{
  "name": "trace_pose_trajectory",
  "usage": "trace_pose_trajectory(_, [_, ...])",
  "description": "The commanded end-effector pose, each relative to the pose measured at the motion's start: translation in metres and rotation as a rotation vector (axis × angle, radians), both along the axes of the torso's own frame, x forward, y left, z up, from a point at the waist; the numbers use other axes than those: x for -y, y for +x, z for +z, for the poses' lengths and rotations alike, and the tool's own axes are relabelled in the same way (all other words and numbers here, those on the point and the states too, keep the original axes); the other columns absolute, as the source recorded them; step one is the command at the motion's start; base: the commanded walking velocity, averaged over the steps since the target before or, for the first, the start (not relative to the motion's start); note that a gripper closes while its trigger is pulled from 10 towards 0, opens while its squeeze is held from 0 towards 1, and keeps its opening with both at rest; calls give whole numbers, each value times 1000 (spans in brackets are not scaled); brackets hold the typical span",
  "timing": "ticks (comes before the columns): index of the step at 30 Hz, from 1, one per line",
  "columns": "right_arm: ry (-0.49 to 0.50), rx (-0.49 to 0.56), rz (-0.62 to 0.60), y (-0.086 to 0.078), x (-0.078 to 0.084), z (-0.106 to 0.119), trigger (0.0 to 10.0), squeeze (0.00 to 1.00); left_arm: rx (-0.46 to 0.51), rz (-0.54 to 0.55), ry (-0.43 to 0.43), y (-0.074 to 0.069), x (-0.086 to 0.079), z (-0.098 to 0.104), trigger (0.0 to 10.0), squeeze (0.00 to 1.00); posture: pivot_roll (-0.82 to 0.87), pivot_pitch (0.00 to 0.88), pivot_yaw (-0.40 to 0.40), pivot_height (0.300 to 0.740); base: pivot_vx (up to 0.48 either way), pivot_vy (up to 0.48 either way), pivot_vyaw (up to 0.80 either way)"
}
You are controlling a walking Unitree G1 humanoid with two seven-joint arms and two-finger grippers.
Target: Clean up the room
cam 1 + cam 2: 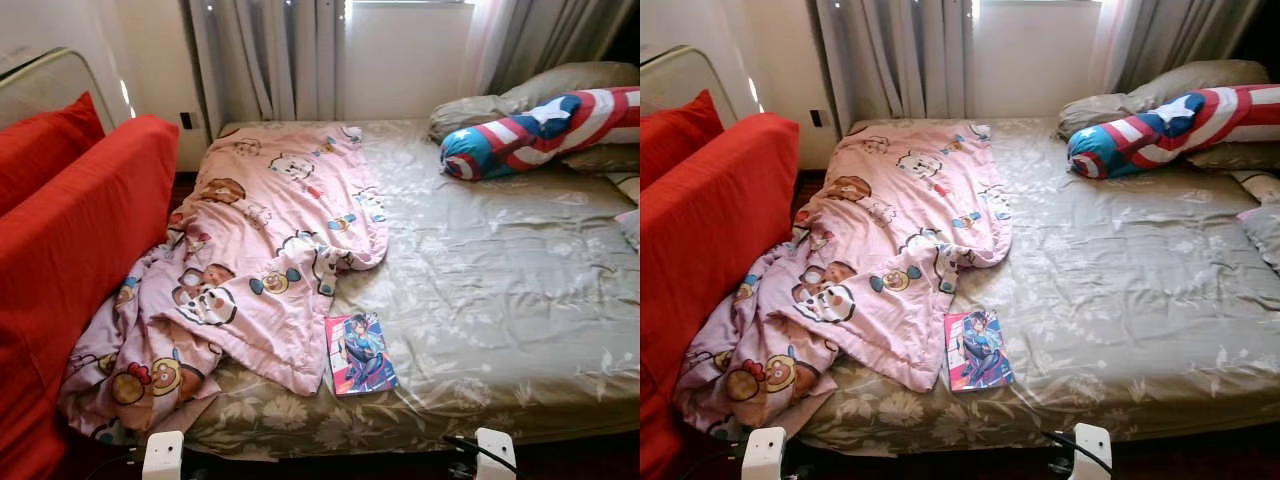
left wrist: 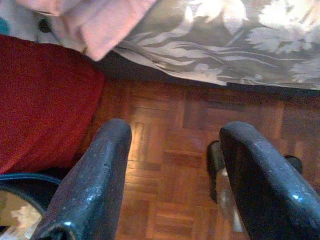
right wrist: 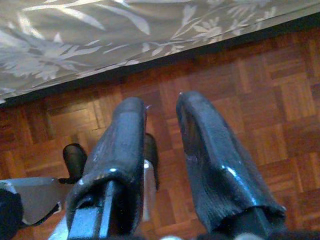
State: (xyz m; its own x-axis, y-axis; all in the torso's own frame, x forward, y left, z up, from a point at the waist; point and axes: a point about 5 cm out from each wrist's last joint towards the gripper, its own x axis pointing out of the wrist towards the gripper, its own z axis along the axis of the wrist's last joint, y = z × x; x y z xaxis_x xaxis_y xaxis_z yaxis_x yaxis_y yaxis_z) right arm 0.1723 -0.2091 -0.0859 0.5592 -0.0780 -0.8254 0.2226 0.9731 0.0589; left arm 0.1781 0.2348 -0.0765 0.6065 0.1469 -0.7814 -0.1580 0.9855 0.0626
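A crumpled pink cartoon blanket (image 1: 260, 250) lies along the left side of the bed (image 1: 500, 290) and spills off its near left corner. A colourful comic book (image 1: 360, 352) lies flat on the olive floral sheet by the blanket's lower edge, close to the bed's front. A red, white and blue bolster pillow (image 1: 545, 130) rests at the far right against grey pillows (image 1: 565, 82). My left gripper (image 2: 175, 132) hangs open over the parquet floor (image 2: 165, 170) below the bed's edge. My right gripper (image 3: 162, 102) hangs open with nothing in it, also over the parquet.
Red sofa cushions (image 1: 80, 220) stand close along the bed's left side. Grey curtains (image 1: 270, 60) and a window wall lie behind the bed. In the left wrist view, red fabric (image 2: 40, 100) and a blanket corner (image 2: 100, 20) are close by.
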Motion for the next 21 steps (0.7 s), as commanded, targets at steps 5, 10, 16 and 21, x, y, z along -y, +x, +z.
trace_pose_trajectory(5, [6, 17, 27, 6, -4, 2, 10000, 0, 10, 3, 0, 5, 2, 2, 10000, 0, -23, 0, 13, 740, 0, 0, 0])
trace_pose_trajectory(10, [7, 8, 22, 1, -2, 0, 10000, 0, 8, 7, 1, 2, 2, 1, 10000, 0, 0, 0, 11, 740, 0, 0, 0])
trace_pose_trajectory(16, [-18, -30, 54, -11, 7, -3, 10000, 0, 0, 23, 2, -7, -2, -2, 10000, 0, 19, 0, 7, 740, 0, 0, 497])
trace_pose_trajectory(21, [1, -25, 3, -15, 13, -3, 10000, 0, 4, 24, -6, -9, 1, -4, 10000, 0, 13, 0, 8, 740, 0, 0, 119])
